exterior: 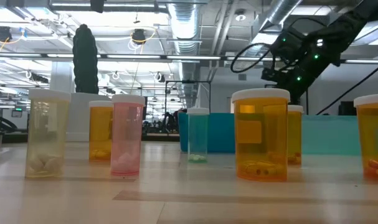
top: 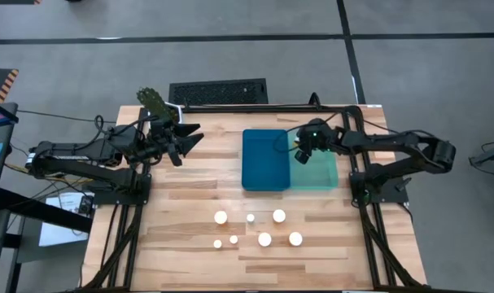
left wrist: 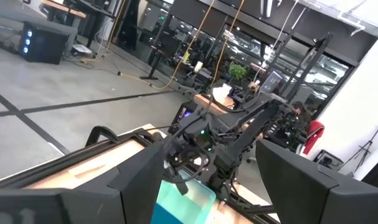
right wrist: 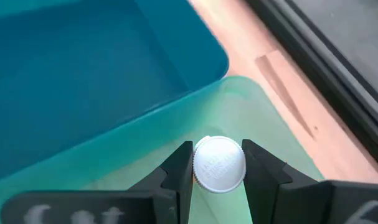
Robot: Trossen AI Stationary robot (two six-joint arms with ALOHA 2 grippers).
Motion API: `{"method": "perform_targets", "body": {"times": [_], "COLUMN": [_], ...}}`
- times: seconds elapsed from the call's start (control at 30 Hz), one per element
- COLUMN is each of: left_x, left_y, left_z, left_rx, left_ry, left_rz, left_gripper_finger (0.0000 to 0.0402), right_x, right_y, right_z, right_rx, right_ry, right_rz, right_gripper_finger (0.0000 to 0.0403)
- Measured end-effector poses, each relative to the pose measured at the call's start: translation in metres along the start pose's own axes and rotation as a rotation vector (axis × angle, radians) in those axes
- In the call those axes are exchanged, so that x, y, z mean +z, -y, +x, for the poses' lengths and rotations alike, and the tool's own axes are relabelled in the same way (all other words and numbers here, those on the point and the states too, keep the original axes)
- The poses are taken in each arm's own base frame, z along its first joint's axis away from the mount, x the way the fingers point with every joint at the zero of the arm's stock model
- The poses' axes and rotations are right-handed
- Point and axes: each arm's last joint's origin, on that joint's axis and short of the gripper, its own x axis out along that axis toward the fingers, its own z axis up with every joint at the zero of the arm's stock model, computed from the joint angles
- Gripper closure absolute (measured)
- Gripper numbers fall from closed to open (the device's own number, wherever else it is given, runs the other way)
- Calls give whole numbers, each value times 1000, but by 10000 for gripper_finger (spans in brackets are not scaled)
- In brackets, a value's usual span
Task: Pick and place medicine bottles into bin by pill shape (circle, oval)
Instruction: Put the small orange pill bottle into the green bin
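My right gripper (top: 299, 153) is shut on a medicine bottle with a white cap (right wrist: 218, 163), over the light green tray (top: 320, 171), near its wall against the dark blue tray (top: 267, 159). My left gripper (top: 188, 138) is open and empty above the table's far left part; its fingers stand wide apart in the left wrist view (left wrist: 220, 199). Several more white-capped bottles (top: 264, 239) stand upright on the table's near middle. In the low view they show as a pale one (exterior: 48, 134), a pink one (exterior: 127, 134), a small teal one (exterior: 198, 135) and orange ones (exterior: 260, 134). My right gripper pinches the bottle at its round white cap (right wrist: 198, 168), one finger (right wrist: 179, 171) on each side. The fingers point down from above. The bottle is tilted in the hold over the green tray's floor; I cannot tell whether its base touches the floor.
The two trays stand side by side at the table's far middle and right. A black grille (top: 218, 91) lies beyond the table's far edge. Bare wood (top: 173, 195) lies between the left arm and the bottles.
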Motion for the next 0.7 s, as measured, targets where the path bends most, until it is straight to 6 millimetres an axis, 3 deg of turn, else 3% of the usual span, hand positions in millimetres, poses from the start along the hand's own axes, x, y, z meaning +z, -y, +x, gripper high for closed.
{"method": "perform_targets", "body": {"times": [0.3, 0.5, 0.7], "left_x": [0, 0, 0], "left_y": [0, 0, 0], "left_z": [0, 0, 0], "left_rx": [4, 4, 4], "left_ry": [2, 2, 2], "left_rz": [0, 0, 8], "left_gripper_finger": [154, 154, 154], "right_x": [-4, -3, -4], "right_y": [-3, -3, -4], "right_z": [17, 18, 18], "right_rx": [2, 2, 3], "right_ry": [-22, -16, -23], "right_rz": [-7, -6, -4], "right_gripper_finger": [280, 277, 238]}}
